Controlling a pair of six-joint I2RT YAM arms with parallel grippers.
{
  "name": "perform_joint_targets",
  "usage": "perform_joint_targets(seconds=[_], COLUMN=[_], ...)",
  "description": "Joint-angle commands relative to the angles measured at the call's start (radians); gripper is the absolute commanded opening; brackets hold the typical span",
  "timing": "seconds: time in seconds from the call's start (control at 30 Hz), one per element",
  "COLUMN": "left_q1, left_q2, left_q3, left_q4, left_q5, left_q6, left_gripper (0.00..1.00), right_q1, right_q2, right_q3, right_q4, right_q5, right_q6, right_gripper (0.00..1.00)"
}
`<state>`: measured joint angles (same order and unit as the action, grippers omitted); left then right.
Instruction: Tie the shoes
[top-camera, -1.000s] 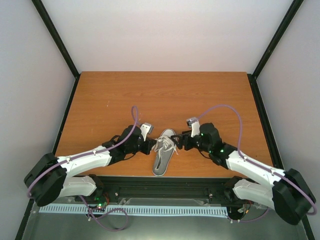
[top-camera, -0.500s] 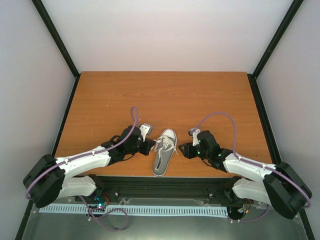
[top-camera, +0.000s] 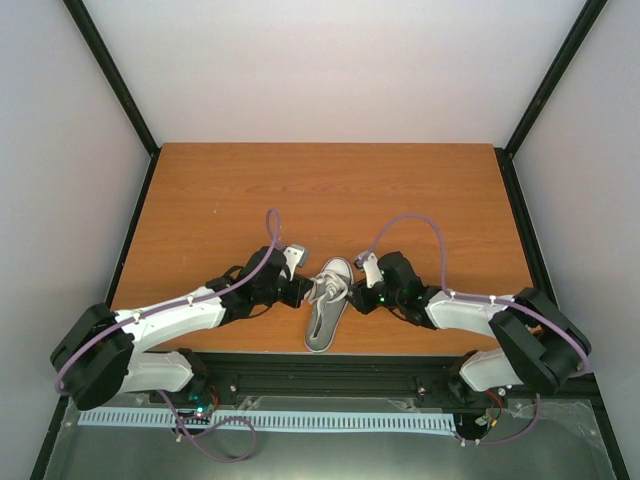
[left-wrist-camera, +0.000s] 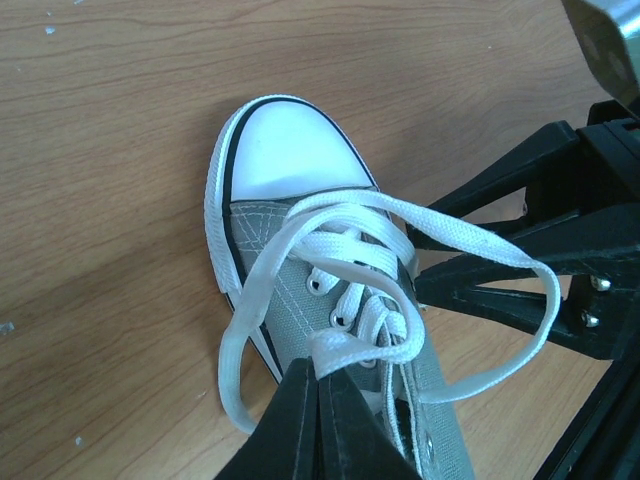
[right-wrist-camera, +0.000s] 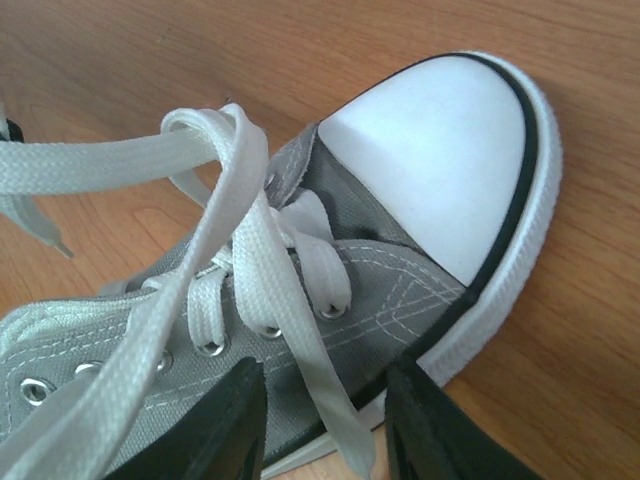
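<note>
Shoe: one small grey sneaker (top-camera: 327, 305) on the table (top-camera: 300, 190). It sits lower centre in the top view, near the front edge, w/ toe toward upper right and heel toward the bottom.
Toe cap: white rubber (right-wrist-camera: 440, 160) w/ a dark line round it, upper right of the right wrist view.
Laces: white and loose (left-wrist-camera: 330, 215), w/ big loops lying across the tongue and eyelets.
Left claw: against the shoe's left side in the top view and bottom centre in its own cam (left-wrist-camera: 319, 368). Fingers are together, clamped on a strand of the laces over the eyelets.
Right claw: at the shoe's right side, by the toe end (right-wrist-camera: 325, 378). Fingers are apart and one lace strand runs down btwn them. Can't tell if the pads touch it.
Arms: both come in from the lower corners and meet at the shoe.
</note>
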<state>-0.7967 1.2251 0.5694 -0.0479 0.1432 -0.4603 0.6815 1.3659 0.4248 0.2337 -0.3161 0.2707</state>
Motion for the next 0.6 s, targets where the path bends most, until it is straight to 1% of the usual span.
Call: perform_joint_targets(seconds=[0.0, 0.07, 0.17, 0.2, 0.3, 0.33, 0.47, 0.57], left_q1=[-0.002, -0.002, -0.002, -0.002, 0.017, 0.028, 0.109, 0.151], left_q2=[0.012, 0.013, 0.009, 0.005, -0.021, -0.036, -0.099, -0.144], left_q3=[0.046, 0.046, 0.045, 0.044, 0.034, 0.026, -0.024, -0.047], left_q4=[-0.013, -0.013, -0.014, -0.015, -0.062, -0.090, -0.162, -0.244], left_q5=[0.010, 0.010, 0.005, -0.005, -0.088, -0.114, -0.086, -0.077], left_q6=[-0.008, -0.009, -0.014, -0.020, -0.078, -0.101, -0.173, -0.190], left_gripper=[0.01, 0.01, 0.01, 0.01, 0.01, 0.01, 0.01, 0.01], right_q1=[0.006, 0.006, 0.006, 0.006, 0.006, 0.006, -0.005, -0.046], right_q2=[0.051, 0.065, 0.067, 0.059, 0.004, -0.041, -0.216, -0.353], right_q3=[0.037, 0.042, 0.039, 0.037, 0.041, 0.040, 0.012, -0.023], right_q4=[0.056, 0.064, 0.071, 0.066, -0.015, -0.078, -0.291, -0.428], right_q5=[-0.041, -0.047, -0.037, -0.021, 0.069, 0.132, 0.301, 0.361], right_q6=[-0.043, -0.044, -0.031, -0.023, 0.039, 0.073, 0.205, 0.276], right_gripper=[0.30, 0.24, 0.05, 0.03, 0.03, 0.03, 0.03, 0.03])
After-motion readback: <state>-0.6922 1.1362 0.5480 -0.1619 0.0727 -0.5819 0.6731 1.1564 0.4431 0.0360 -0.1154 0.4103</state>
